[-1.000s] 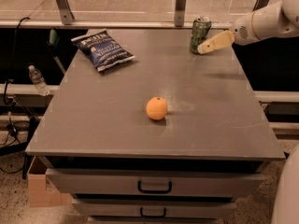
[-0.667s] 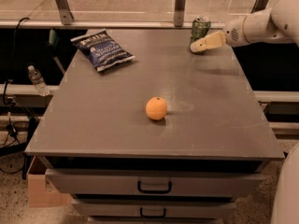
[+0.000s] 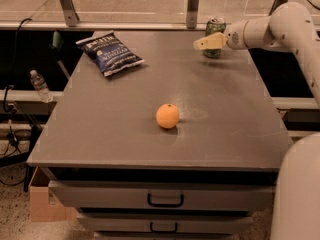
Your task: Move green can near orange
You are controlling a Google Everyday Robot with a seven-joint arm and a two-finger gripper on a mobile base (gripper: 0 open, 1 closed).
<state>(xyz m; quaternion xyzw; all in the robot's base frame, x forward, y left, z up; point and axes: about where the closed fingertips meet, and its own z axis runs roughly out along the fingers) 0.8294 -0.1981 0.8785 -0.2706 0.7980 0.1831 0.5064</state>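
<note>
The green can [image 3: 215, 26] stands upright near the table's far right edge. My gripper [image 3: 206, 43], cream-coloured on a white arm [image 3: 280, 26] that reaches in from the right, is right in front of the can and covers its middle. The orange [image 3: 167, 116] sits alone near the middle of the grey table [image 3: 125, 134], well to the front left of the can and the gripper.
A dark blue chip bag [image 3: 110, 53] lies at the table's far left. A railing with metal posts [image 3: 192, 6] runs behind the table. Drawers [image 3: 165, 199] are under the front edge. A plastic bottle [image 3: 39, 85] stands left of the table.
My gripper has moved left, from the right side of the can to in front of it, now covering its middle. The can and the orange have stayed put.
</note>
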